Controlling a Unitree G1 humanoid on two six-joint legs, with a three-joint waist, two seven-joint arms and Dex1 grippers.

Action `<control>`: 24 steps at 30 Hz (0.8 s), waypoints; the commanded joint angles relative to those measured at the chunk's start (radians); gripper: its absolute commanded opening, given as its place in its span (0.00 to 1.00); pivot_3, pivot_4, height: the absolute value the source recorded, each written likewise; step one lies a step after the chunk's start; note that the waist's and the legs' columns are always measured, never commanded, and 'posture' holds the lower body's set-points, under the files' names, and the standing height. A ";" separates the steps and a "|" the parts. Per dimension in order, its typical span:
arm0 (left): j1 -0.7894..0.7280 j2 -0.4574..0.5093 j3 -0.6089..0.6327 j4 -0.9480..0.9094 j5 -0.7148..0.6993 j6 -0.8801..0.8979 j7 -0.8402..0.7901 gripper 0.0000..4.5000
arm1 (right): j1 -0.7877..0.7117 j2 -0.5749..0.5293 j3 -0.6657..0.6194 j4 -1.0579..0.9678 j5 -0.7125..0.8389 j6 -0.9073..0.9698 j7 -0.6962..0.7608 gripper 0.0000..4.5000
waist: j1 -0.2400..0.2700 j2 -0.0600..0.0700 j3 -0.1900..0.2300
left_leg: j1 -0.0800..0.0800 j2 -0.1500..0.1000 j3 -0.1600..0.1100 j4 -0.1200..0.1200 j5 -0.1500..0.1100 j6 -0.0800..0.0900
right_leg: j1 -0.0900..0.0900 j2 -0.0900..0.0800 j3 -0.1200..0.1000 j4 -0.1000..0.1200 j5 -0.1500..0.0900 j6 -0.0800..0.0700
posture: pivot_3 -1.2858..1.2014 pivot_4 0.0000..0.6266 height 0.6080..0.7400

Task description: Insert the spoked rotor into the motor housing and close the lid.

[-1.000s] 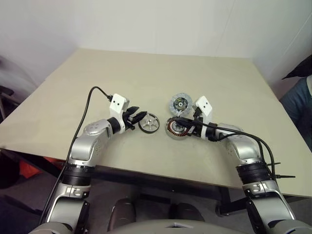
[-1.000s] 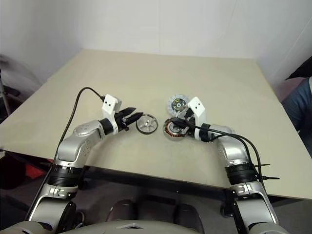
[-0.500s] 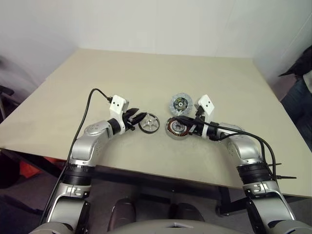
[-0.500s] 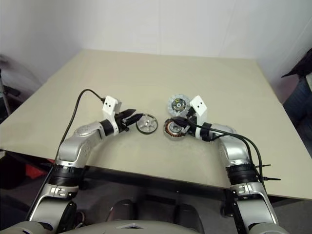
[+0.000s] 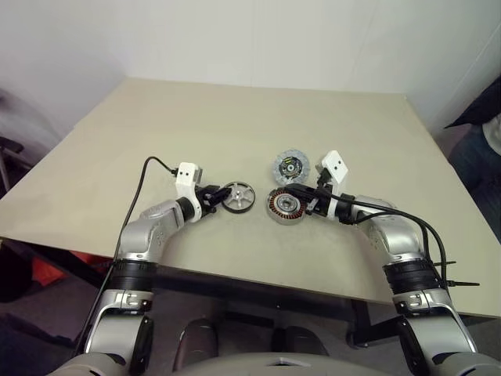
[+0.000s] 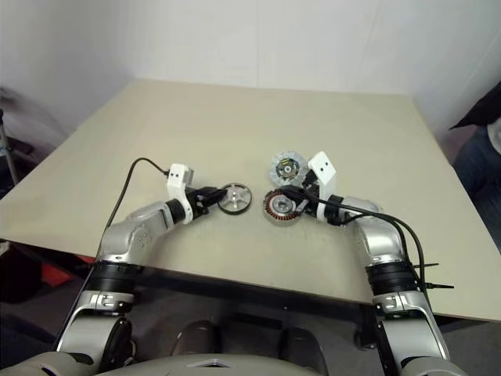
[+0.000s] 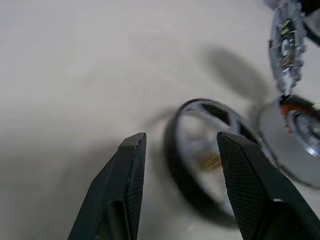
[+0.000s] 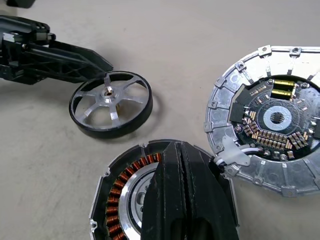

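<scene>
The rotor (image 8: 110, 103) lies flat on the table (image 5: 235, 117), just ahead of the left gripper (image 7: 182, 145), whose jaws stand apart and empty, reaching low across the table. Beside the rotor, the housing (image 5: 286, 206) sits under the shut, empty right gripper (image 8: 187, 175); the lid (image 8: 270, 125) touches the housing.

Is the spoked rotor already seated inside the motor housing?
No: the spoked rotor lies flat on the table beside the motor housing, whose copper windings are still exposed.
</scene>
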 commanded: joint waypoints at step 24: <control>-0.045 -0.050 0.144 0.028 -0.247 0.228 0.028 0.10 | -0.047 -0.030 -0.050 0.008 -0.005 -0.018 -0.054 0.00 | -0.004 0.000 0.000 | 0.001 0.001 0.000 0.000 0.000 -0.001 | 0.002 0.000 0.000 0.000 -0.003 0.005 | 0.52 0.00 1.00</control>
